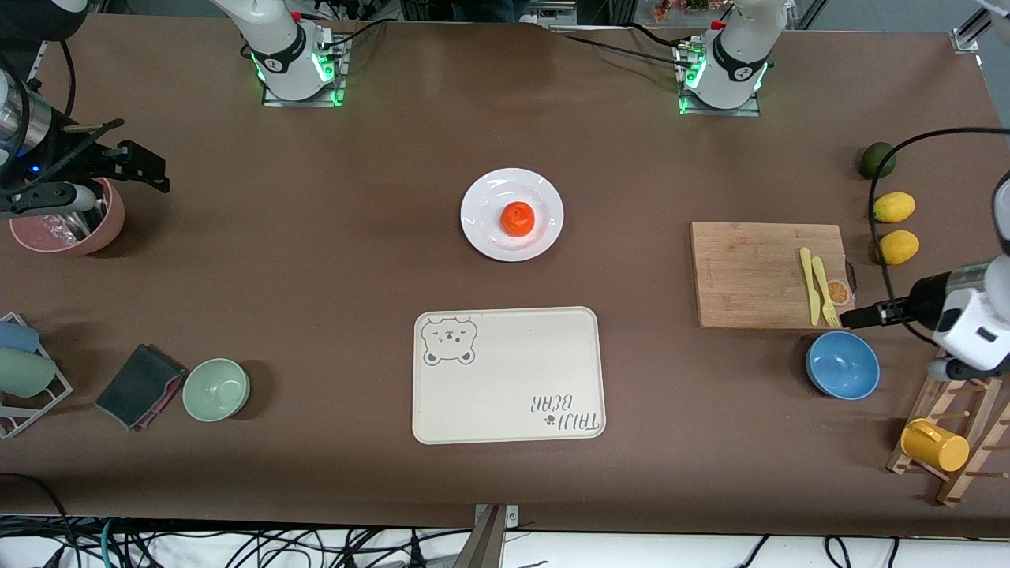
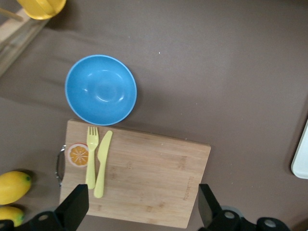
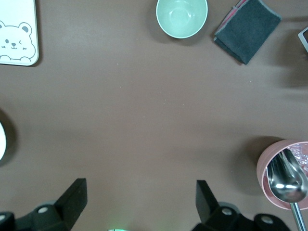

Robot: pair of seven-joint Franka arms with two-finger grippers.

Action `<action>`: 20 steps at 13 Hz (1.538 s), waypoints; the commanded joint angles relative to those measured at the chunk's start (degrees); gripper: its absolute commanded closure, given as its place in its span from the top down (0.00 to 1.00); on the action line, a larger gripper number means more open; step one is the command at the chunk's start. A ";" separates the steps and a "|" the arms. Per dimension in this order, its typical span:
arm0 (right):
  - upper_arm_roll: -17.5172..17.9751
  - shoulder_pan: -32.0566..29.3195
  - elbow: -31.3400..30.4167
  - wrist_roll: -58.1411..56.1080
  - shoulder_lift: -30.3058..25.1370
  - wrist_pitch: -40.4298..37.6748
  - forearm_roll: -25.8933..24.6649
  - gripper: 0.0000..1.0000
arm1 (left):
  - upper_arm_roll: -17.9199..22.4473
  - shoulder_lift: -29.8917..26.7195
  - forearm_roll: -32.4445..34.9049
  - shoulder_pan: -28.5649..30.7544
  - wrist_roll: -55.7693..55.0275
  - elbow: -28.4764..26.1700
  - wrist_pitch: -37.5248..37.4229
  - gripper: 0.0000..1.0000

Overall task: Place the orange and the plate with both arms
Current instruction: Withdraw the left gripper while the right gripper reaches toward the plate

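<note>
The orange [image 1: 518, 218] was small, round and reddish-orange, and it sat upright on the white plate [image 1: 481, 229], a little off the middle of it. The plate was round and glossy with a wide rim. It lay flat on the brown table, between the two arm bases and the cream bear-print tray [image 1: 505, 379].

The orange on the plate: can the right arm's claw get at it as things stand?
Probably yes. The orange sits uncovered on the plate at mid-table, nothing beside it. The right claw, open and empty, hangs over bare table beside the pink bowl.
</note>
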 commanded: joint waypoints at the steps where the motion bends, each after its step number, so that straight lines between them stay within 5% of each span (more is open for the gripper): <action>1: 0.00 -0.15 1.25 -0.44 0.41 -1.20 0.74 1.00 | -0.32 -3.24 -1.54 0.61 2.69 -0.98 -2.67 1.00; 4: 0.00 -0.15 1.25 -0.44 0.32 -1.20 0.74 1.00 | 0.29 -5.77 -1.72 0.09 2.78 -2.81 -2.33 1.00; 5: 0.00 -0.15 1.33 -0.44 0.32 -1.28 0.74 1.00 | 3.43 -10.06 -2.15 -3.04 3.30 -6.13 -1.97 1.00; 7: -0.09 -0.15 1.33 -0.44 0.40 -1.20 0.74 1.00 | 19.28 -16.13 -7.65 -16.81 3.83 -10.54 -0.65 1.00; 11: 0.52 0.20 1.25 0.35 0.75 -1.28 0.74 1.00 | 31.90 -25.37 -12.71 -26.51 8.85 -15.48 -2.22 1.00; 14: 2.19 3.35 0.90 0.26 5.05 -4.25 4.31 1.00 | 32.20 -28.12 -12.71 -27.42 8.76 -14.34 -4.87 1.00; 18: 2.46 6.16 -1.81 0.08 11.99 -3.68 19.34 1.00 | 32.02 -28.12 -12.62 -27.95 9.20 -14.08 -5.84 1.00; 20: 3.42 6.44 -3.40 -0.35 17.26 -1.47 31.26 1.00 | 31.93 -28.03 -12.88 -27.95 9.20 -14.16 -5.58 1.00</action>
